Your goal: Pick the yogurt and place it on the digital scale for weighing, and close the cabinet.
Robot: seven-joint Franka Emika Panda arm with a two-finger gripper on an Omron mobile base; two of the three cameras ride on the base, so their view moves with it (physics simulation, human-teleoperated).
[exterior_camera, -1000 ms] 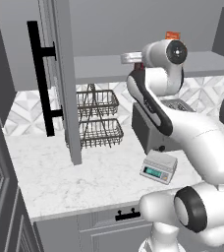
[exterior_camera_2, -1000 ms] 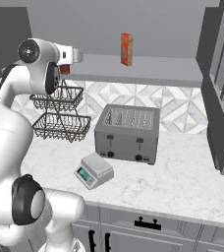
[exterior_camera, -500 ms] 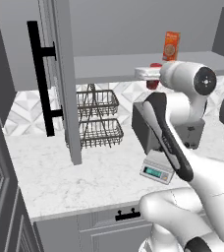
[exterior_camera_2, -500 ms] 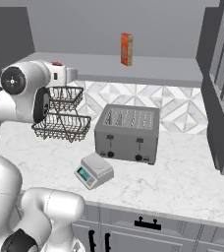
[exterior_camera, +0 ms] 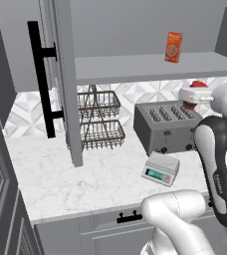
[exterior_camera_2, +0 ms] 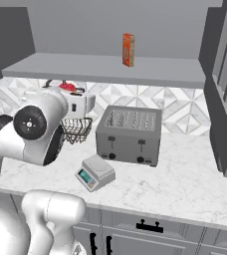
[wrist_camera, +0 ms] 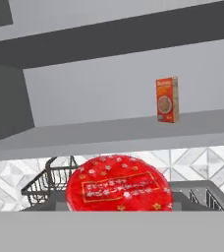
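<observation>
Looking from the left base: claw point(exterior_camera: 194, 96) clenched on yogurt point(exterior_camera: 199, 85), high above toaster point(exterior_camera: 171, 127). Scale point(exterior_camera: 161, 168) sits on desk point(exterior_camera: 60, 179), lower and to the left in frame, in front of toaster; coming move likely forward-and-down toward it.

From the right base: yogurt point(exterior_camera_2: 68, 87) carried at the claw point(exterior_camera_2: 78, 102), up beside basket point(exterior_camera_2: 76, 129). Scale point(exterior_camera_2: 95, 172) well below and nearer the desk edge point(exterior_camera_2: 185, 191), plate bare.

From the hand: yogurt lid point(wrist_camera: 119, 184) close at bottom, held upright, orange box point(wrist_camera: 167, 99) on shelf point(wrist_camera: 109, 130) behind.

White marble counter point(exterior_camera: 60, 179), tiled backsplash point(exterior_camera_2: 185, 112)
</observation>
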